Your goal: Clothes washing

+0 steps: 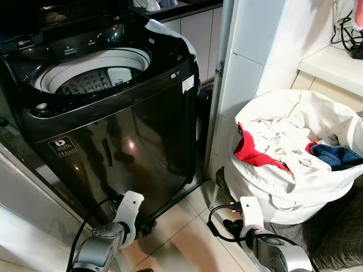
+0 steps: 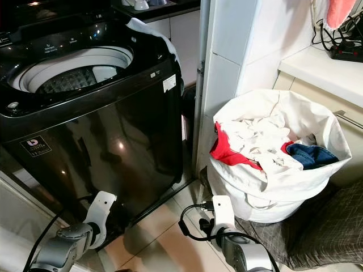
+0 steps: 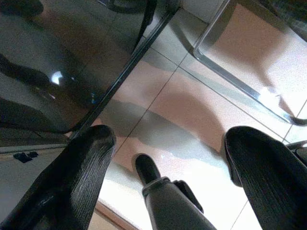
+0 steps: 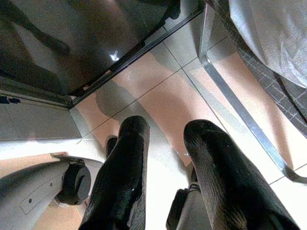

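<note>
Tiled floor point(image 1: 187, 238); open washing machine point(image 1: 108, 113); full laundry bag point(image 1: 295, 170)

A glossy black top-loading washing machine point(image 1: 113, 130) stood on the tiled floor with its lid up, the pale drum point(image 1: 93, 76) open. Well apart to its right sat a white fabric laundry bag point(image 1: 295, 187), upright and mouth open, heaped with white clothes point(image 1: 272, 139), a red garment point(image 1: 252, 156) and blue denim point(image 1: 334, 156).
</note>
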{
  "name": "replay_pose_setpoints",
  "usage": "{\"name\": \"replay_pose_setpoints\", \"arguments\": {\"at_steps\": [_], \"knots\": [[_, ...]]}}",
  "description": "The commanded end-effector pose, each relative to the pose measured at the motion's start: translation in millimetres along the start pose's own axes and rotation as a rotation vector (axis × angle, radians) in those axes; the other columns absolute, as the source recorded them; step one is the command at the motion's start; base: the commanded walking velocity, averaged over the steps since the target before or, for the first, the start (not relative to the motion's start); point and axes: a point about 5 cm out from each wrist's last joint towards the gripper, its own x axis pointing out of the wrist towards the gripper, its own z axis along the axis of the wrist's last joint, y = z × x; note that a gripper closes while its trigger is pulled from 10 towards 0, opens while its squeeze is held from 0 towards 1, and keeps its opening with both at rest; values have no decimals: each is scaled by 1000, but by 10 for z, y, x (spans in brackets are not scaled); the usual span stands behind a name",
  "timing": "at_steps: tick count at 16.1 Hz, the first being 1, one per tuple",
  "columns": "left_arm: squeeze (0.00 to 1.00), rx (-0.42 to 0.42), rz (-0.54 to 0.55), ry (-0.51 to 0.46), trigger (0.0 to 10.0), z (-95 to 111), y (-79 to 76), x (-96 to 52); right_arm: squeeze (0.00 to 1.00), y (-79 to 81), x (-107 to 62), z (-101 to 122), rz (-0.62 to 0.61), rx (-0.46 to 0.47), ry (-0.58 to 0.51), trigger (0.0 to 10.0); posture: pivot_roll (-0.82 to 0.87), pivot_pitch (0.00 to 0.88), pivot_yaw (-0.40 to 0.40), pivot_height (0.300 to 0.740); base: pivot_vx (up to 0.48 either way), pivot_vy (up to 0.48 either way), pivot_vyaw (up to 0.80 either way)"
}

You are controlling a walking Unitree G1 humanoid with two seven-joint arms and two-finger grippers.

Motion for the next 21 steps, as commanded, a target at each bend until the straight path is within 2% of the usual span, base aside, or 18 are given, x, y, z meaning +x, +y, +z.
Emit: {"name": "replay_pose_setpoints", "arguments": {"at_steps": [1,3,6,8,9,10,11,12,13,14,15,16,17,18,19,20,21], "knots": [[0,108,127,-100,10000,388,216,14,0,-339,-23,15,-190,3,-58,10000,-69,0,125,740,0,0,0],[0,144,108,-114,10000,435,190,13,0,-291,-18,34,-180,-16,-74,10000,-68,0,125,740,0,0,0],[0,150,112,-118,10000,450,204,26,0,-295,-8,53,-183,-17,-86,10000,-69,0,126,740,0,0,0],[0,187,129,-222,10000,596,247,-7,0,-225,-70,245,-138,-105,-196,10000,-68,0,125,740,0,0,0],[0,184,89,-285,10000,692,229,-60,0,-155,-126,371,-87,-109,-256,10000,-68,0,122,740,0,0,0],[1000,178,1,-383,10000,830,182,-170,1000,-56,-254,578,-15,-119,-355,10000,-61,0,112,740,0,0,0],[1000,250,-78,-468,10000,939,136,-309,1000,22,-440,835,33,-180,-472,10000,-57,0,104,740,0,0,0],[1000,273,-99,-530,10000,1028,112,-396,1000,53,-576,1019,45,-216,-561,10000,-55,0,94,740,0,0,0],[1000,235,-90,-737,10000,1347,73,-637,1000,88,-913,1429,47,-254,-769,10000,-54,0,83,740,0,0,0],[1000,217,-65,-822,10000,1510,59,-759,1000,78,-1066,1602,20,-261,-846,10000,-54,0,77,740,0,0,0],[820,214,-43,-892,10000,1671,25,-869,1000,30,-1187,1783,-47,-258,-898,10000,-55,0,73,740,0,0,0],[0,226,-16,-951,10000,1810,-22,-958,1000,-24,-1265,1928,-132,-280,-913,10000,-55,0,72,740,0,0,0],[0,220,-14,-967,10000,1860,-50,-992,24,-48,-1287,1980,-177,-294,-904,10000,-55,0,72,740,0,0,0],[0,193,-8,-997,10000,1934,-95,-1039,0,-97,-1322,2065,-271,-312,-900,10000,-60,0,75,740,0,0,0],[0,127,14,-995,10000,1968,-109,-1056,0,-123,-1342,2101,-313,-302,-890,10000,-64,0,79,740,0,0,0],[0,97,111,-979,10000,1972,-54,-1051,0,-93,-1358,2096,-285,-307,-894,10000,-65,0,76,740,0,0,0],[0,100,177,-1003,10000,1964,-30,-1079,0,-74,-1370,2076,-264,-295,-894,10000,-55,0,64,740,0,0,0]]}}
